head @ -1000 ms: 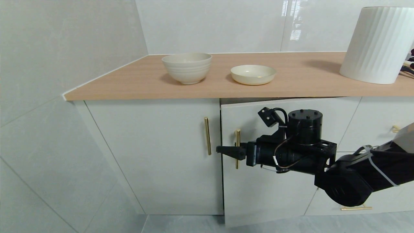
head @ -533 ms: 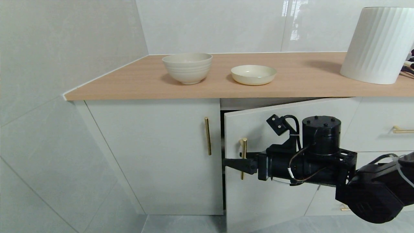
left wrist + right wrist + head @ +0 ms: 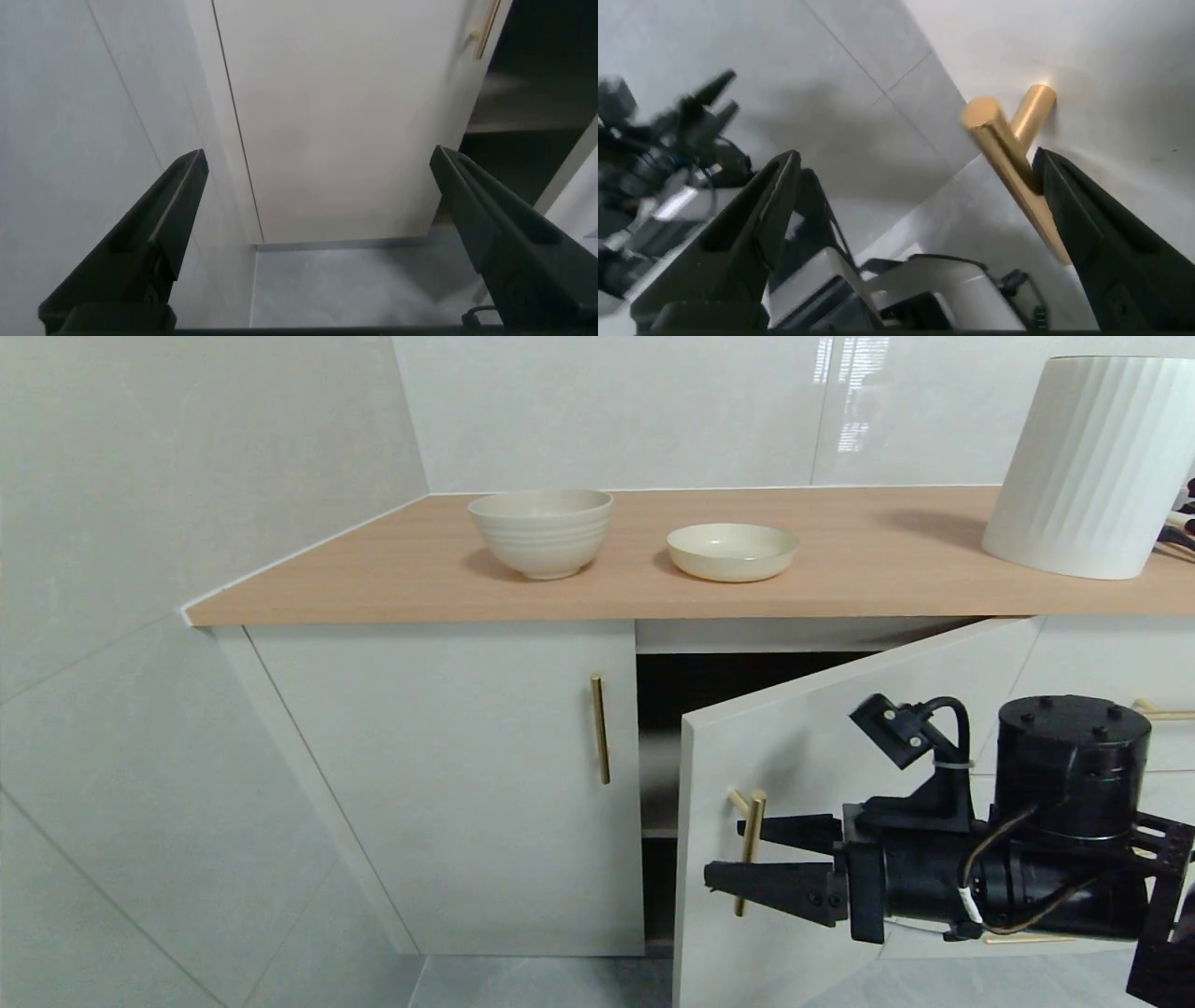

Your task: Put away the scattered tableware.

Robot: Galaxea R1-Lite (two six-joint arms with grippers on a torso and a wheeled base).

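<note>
A beige ribbed bowl and a shallow cream dish sit on the wooden countertop. Below them, the right cabinet door stands partly open on a dark interior with a shelf. My right gripper is open at that door's gold handle, one finger on either side of the bar. The right wrist view has the handle close to one finger. My left gripper is open and holds nothing, low in front of the closed left door.
A tall white ribbed container stands at the right end of the countertop. The left door has its own gold handle. Drawers with gold pulls lie right of the open door. A tiled wall closes the left side, with grey floor below.
The right door has swung out from barely ajar to well open. My right gripper came back toward me with the handle, and its fingers now stand apart.
</note>
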